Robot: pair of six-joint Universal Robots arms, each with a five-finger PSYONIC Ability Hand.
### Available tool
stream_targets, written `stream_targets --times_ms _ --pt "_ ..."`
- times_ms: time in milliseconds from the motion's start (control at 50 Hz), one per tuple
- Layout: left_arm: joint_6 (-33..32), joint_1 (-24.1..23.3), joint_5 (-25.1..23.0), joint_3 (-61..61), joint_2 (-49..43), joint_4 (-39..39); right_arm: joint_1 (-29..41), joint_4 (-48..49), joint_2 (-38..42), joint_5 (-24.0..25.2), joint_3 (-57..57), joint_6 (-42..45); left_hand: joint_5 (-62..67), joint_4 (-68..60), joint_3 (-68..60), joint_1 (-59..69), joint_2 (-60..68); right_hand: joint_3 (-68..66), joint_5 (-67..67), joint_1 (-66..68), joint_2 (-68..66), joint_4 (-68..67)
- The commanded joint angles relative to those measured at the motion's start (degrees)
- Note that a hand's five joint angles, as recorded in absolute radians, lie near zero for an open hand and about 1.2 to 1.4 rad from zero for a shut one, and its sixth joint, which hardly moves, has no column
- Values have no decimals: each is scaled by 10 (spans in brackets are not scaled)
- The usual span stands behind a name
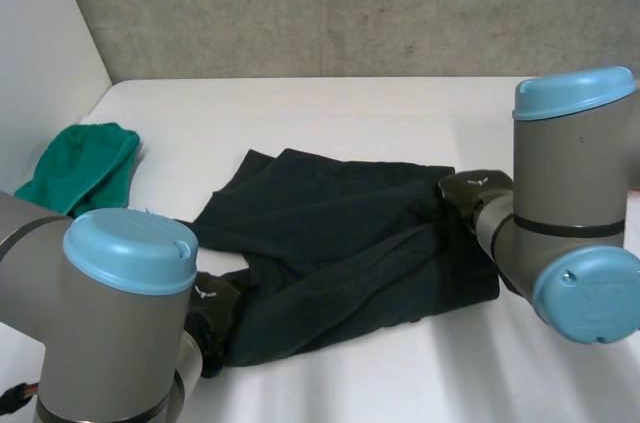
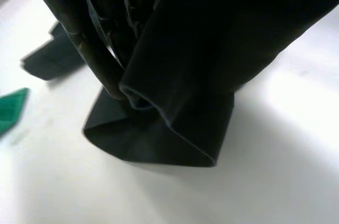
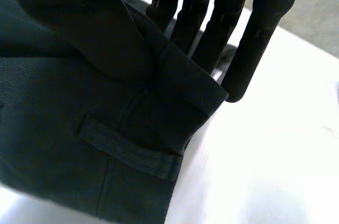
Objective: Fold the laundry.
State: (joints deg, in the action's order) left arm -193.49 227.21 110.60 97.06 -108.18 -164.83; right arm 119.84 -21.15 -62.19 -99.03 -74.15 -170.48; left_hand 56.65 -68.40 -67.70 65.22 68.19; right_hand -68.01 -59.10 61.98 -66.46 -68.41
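Dark trousers (image 1: pixel 340 243) lie lengthwise between the hands: left hand (image 1: pixel 213 305) pinches a leg hem, right hand (image 3: pixel 95 28) the waistband.

The dark trousers (image 1: pixel 340 243) are a matt woven cloth with a fine twill rib, and their stitched belt loop (image 3: pixel 130 147) is the same fabric. The green garment (image 1: pixel 85 168) is softer matt cloth. The white counter (image 1: pixel 400 113) looks smooth with a faint sheen. The right hand (image 3: pixel 254 33) and left hand (image 2: pixel 98 49) look like smooth black plastic, slightly glossy. The wall (image 1: pixel 350 3) is rough grey concrete.
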Motion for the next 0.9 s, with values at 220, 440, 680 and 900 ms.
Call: stream_targets --times_ms 220,440,680,900 --pt "-147 23 -116 32 87 140 -48 -102 -129 171 -204 437 133 -116 -123 148 118 -120 -109 180 -135 -116" --pt "-191 125 -72 -229 -77 22 -58 12 -14 106 -46 263 133 -116 -123 148 118 -120 -109 180 -135 -116" --pt "-254 141 -79 -564 -334 -51 -52 332 138 60 53 261 133 -116 -123 148 118 -120 -109 180 -135 -116" --pt "-259 137 -91 -670 -417 -49 -43 375 266 47 182 325 -419 437 430 -405 -435 410 421 -350 394 414"
